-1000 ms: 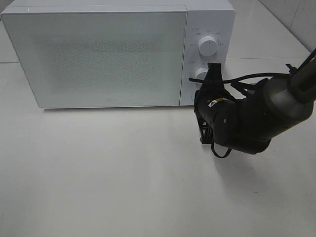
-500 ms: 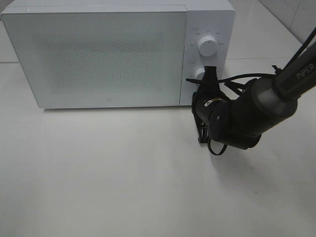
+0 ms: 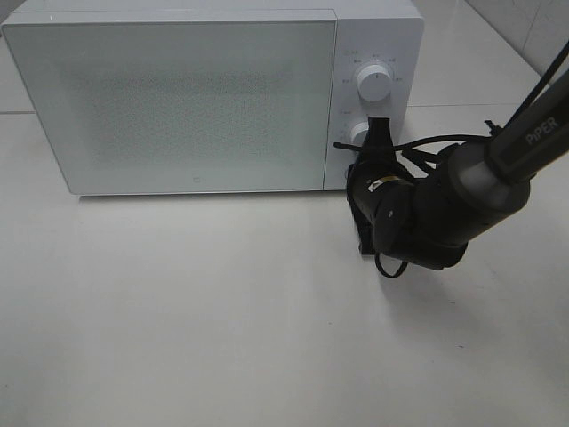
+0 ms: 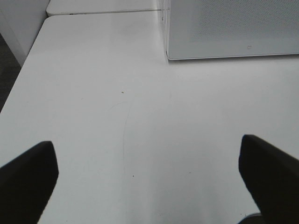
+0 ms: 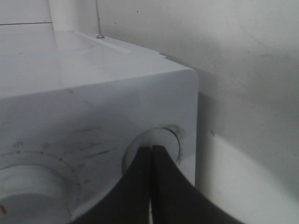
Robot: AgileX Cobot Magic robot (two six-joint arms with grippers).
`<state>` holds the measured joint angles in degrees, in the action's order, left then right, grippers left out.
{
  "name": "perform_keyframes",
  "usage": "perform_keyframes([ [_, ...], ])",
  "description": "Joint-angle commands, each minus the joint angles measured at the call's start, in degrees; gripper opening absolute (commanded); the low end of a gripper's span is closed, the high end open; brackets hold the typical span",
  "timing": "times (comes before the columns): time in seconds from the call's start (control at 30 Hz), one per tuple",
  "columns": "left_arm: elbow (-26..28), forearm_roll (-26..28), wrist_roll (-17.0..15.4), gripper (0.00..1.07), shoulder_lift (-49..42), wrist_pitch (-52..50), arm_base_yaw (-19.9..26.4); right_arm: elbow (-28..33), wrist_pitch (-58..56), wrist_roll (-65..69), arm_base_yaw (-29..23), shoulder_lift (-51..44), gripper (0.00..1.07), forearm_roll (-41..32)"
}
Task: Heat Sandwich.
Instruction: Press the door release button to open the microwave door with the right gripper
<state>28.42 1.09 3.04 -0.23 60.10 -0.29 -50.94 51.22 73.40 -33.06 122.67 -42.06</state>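
Your right gripper (image 3: 380, 126) sits right of centre in the high view. Its jaws are pressed together, tips against the lower dial (image 3: 358, 134) on the microwave (image 3: 178, 98) control panel, below the upper dial (image 3: 374, 82). The microwave fills the upper left of the frame, door closed. Your left gripper (image 4: 149, 182) shows only in its wrist view, jaws wide apart and nothing between them, over bare white worktop (image 3: 222, 311). You cannot tell where the sandwich is; no view shows it.
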Motion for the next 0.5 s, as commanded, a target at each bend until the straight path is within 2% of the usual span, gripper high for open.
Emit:
perform_keyframes([
  [0.03, -0.17, -0.23, -0.11, 0.98, -1.09, -0.69, -0.06, -0.52, 2.75, -1.32, 0.4, -0.29, 0.0, 0.11],
  [0.5, -0.17, -0.23, -0.11, 0.98, -0.97, -0.69, -0.06, -2.98, 4.01, -2.75, 0.4, 1.26, 0.0, -2.35],
])
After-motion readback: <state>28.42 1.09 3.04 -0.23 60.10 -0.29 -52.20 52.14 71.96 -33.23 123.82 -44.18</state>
